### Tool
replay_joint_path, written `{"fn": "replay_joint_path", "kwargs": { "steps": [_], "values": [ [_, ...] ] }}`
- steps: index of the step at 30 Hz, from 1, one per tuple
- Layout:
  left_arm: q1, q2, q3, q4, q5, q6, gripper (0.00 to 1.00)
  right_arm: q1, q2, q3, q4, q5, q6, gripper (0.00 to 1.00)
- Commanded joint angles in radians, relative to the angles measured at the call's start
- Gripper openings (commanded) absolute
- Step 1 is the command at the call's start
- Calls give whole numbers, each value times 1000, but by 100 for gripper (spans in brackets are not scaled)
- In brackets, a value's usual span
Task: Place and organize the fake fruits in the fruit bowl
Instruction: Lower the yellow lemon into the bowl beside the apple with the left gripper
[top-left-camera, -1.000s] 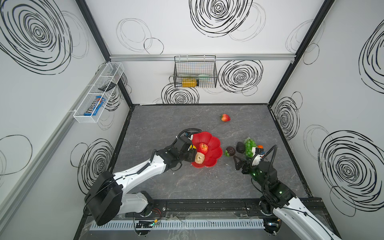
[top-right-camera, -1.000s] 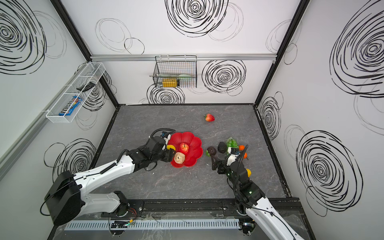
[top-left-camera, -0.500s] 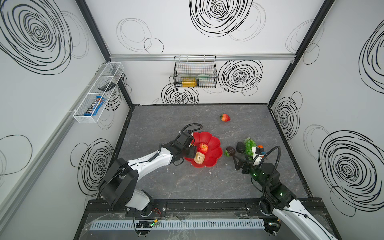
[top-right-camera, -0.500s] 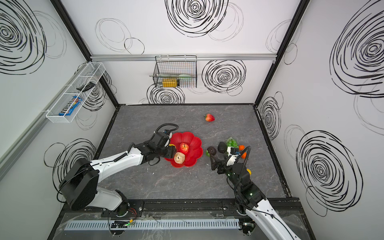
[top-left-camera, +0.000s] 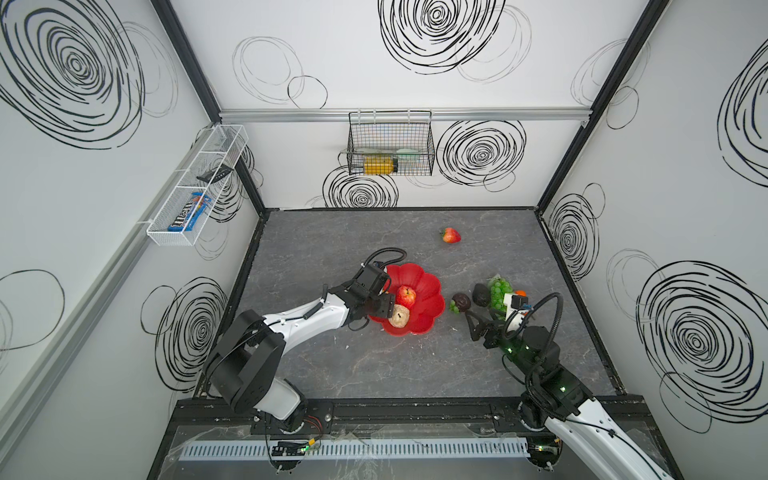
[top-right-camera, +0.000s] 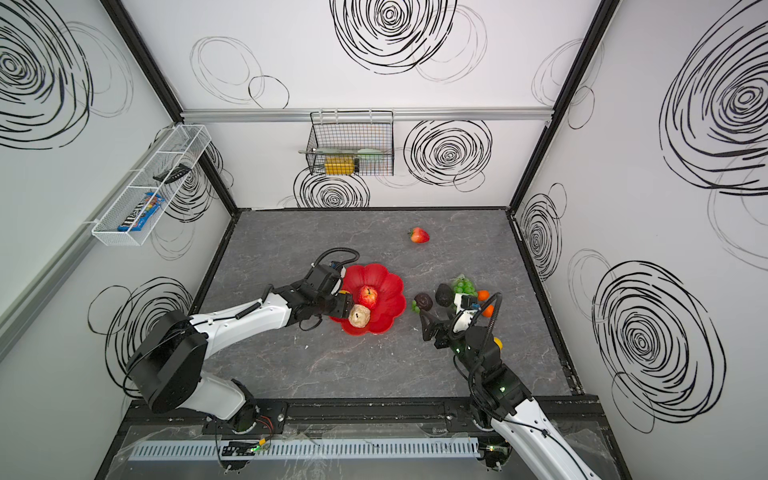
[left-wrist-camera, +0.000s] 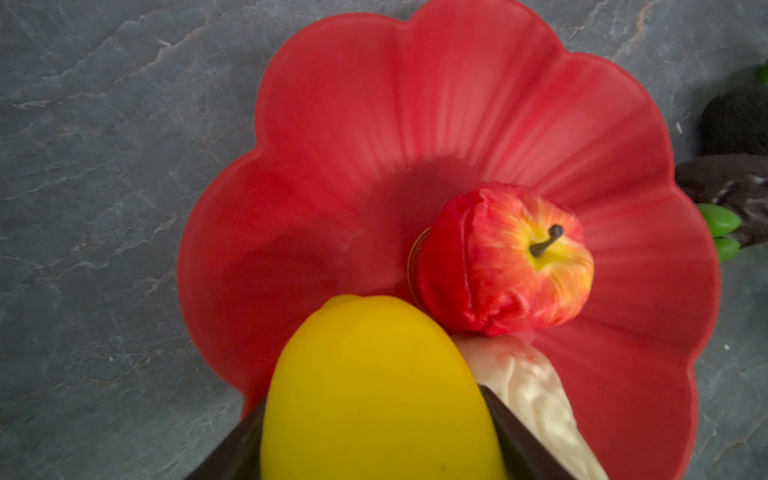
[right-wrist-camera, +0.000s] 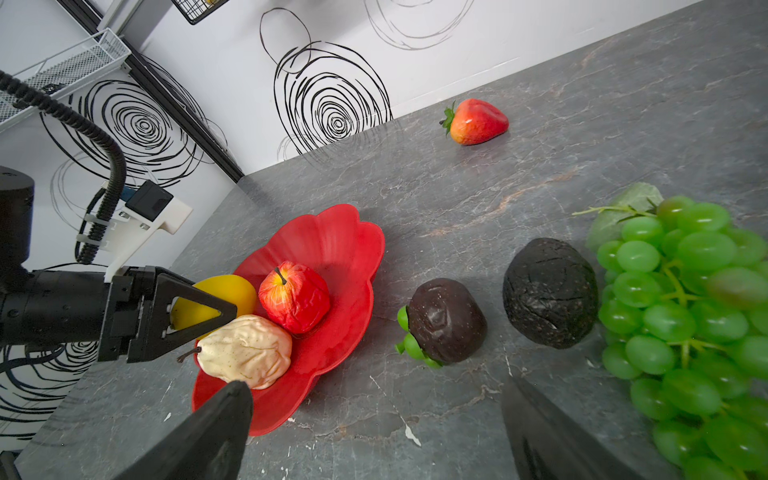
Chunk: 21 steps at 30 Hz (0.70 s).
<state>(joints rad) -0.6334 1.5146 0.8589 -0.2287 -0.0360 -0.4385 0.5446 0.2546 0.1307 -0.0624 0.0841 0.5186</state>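
The red scalloped fruit bowl (top-left-camera: 419, 274) (top-right-camera: 382, 276) (left-wrist-camera: 374, 124) (right-wrist-camera: 332, 241) holds a red apple (top-left-camera: 406, 296) (left-wrist-camera: 511, 257) (right-wrist-camera: 297, 297) and a beige pear (top-left-camera: 400, 316) (right-wrist-camera: 249, 351). My left gripper (top-left-camera: 384, 307) (left-wrist-camera: 374, 415) (right-wrist-camera: 208, 307) is opening around a yellow lemon (left-wrist-camera: 374, 374) (right-wrist-camera: 232, 289) over the bowl's near-left edge, beside the apple. My right gripper (top-left-camera: 484, 322) (right-wrist-camera: 374, 390) stands open and empty over bare table, just short of the mangosteen (top-left-camera: 460, 302) (right-wrist-camera: 446, 320). Avocado (right-wrist-camera: 548, 291), green grapes (right-wrist-camera: 685, 299) and a tiny orange (top-right-camera: 482, 295) lie right of the bowl. A strawberry (top-left-camera: 451, 235) (right-wrist-camera: 478, 121) lies alone farther back.
A black wire basket (top-left-camera: 390, 143) with a yellow bottle hangs on the back wall. A white mesh tray (top-left-camera: 195, 187) is fixed to the left wall. The enclosure walls close in the grey table (top-left-camera: 332, 374) on three sides.
The left arm's shoulder and elbow have swung inward while its gripper stays at the bowl's edge with the lemon. The right arm has barely moved.
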Motion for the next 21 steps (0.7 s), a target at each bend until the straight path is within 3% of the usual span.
{"fn": "replay_joint_path", "kwargs": {
  "steps": [1, 21],
  "values": [
    [9, -1, 11, 32, 15, -6, 73, -3, -12, -10, 33, 0, -8, 97],
    [13, -32, -27, 37, 14, -17, 70, -3, -10, -11, 36, 0, -8, 97]
  ]
}}
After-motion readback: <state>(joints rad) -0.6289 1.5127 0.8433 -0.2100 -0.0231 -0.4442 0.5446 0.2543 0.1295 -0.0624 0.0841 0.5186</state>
